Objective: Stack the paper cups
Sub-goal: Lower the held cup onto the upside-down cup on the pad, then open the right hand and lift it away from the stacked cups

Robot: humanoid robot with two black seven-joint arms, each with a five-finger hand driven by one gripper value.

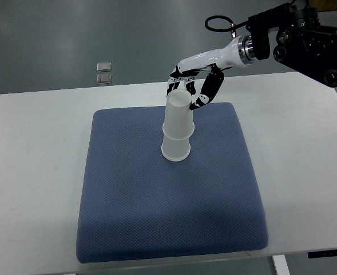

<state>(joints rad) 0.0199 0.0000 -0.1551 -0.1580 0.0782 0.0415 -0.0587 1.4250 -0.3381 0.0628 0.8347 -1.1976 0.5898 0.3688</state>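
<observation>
Two translucent white paper cups are upside down, one held up over the other, in the middle of a blue mat (pixel 128 217). The upper cup (pixel 178 117) hangs over the lower cup (pixel 175 149) and leans slightly to the right. My right hand (pixel 185 94) reaches in from the upper right on a white forearm. Its black-and-white fingers (pixel 205 91) close on the top end of the upper cup, one set on the left and behind, the thumb on the right. The cup hides part of the fingertips. The left arm does not show.
The mat lies on a white table (pixel 36 149) whose front edge runs along the bottom of the picture. Two small grey squares (pixel 104 72) lie on the floor beyond the table's far edge. The arm's dark body (pixel 311 40) hangs over the table's far right corner.
</observation>
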